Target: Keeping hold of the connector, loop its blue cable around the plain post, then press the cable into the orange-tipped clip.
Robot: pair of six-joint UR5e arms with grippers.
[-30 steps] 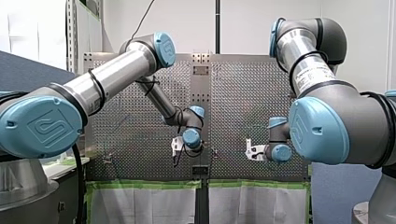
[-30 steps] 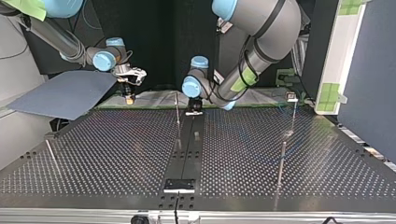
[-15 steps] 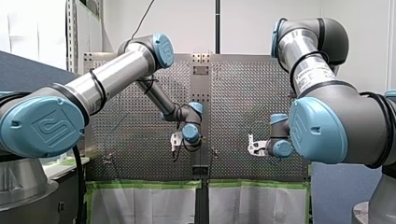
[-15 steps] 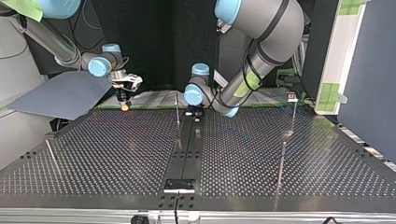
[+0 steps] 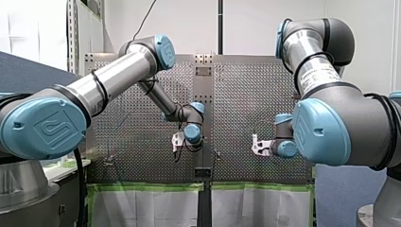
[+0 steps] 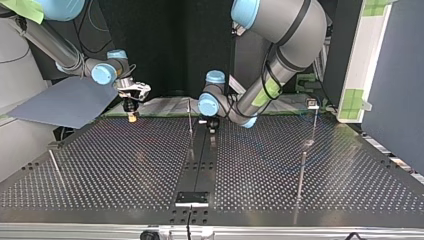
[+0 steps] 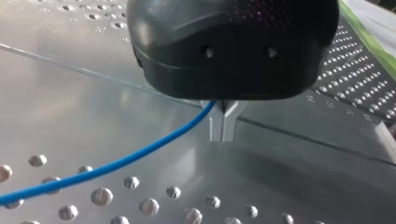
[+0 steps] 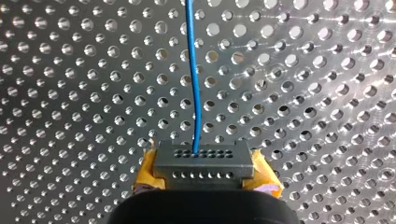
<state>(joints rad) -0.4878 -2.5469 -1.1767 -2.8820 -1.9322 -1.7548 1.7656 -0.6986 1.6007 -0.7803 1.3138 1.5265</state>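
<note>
The right gripper (image 8: 204,171) clamped the connector (image 8: 204,161), the blue cable (image 8: 194,84) running straight ahead of it; the left gripper (image 7: 223,126) was closed around that cable.

Blue cable (image 7: 116,162) cut off at the left wrist view's edge, connector (image 8: 203,161) partly hidden behind right claw (image 8: 204,171).

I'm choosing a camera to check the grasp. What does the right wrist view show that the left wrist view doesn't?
Only the right wrist view: the connector held between my right gripper's yellow pads. Only the left wrist view: a small grey forked piece below a black housing, the blue cable running into its notch. Both: that cable over the perforated table.
</note>
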